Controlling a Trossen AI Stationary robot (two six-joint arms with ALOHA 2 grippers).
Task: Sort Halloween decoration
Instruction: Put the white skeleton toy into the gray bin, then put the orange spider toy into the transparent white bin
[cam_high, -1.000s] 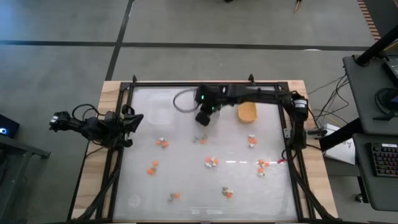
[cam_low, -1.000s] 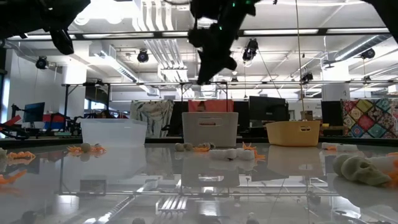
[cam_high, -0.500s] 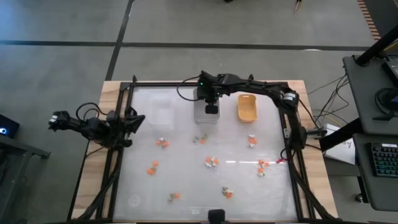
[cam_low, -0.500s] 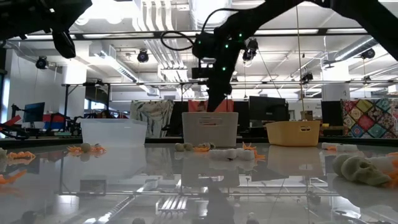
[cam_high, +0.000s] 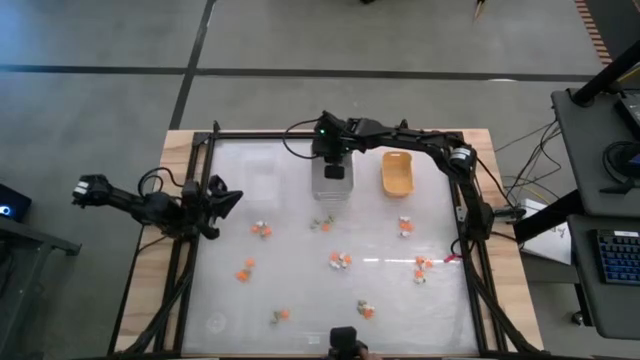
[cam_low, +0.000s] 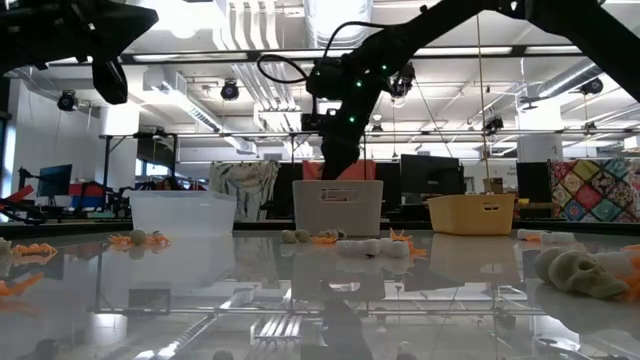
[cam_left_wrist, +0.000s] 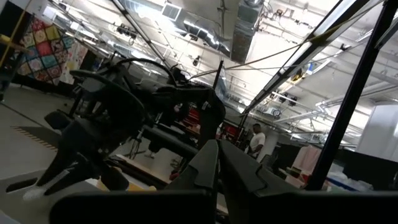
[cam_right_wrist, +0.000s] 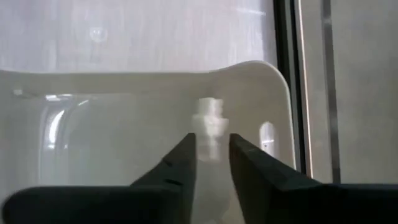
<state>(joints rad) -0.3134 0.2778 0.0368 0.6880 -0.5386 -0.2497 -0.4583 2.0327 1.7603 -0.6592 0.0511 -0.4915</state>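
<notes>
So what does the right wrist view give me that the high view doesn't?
Only the right wrist view shows a small white trinket blurred inside the grey tray, just past the right hand's parted fingers. Only the high view shows the clear tray, the orange-yellow tray, the trinkets scattered on the table, and the left hand waiting at the table's left edge. Both show the right hand over the grey tray.
</notes>
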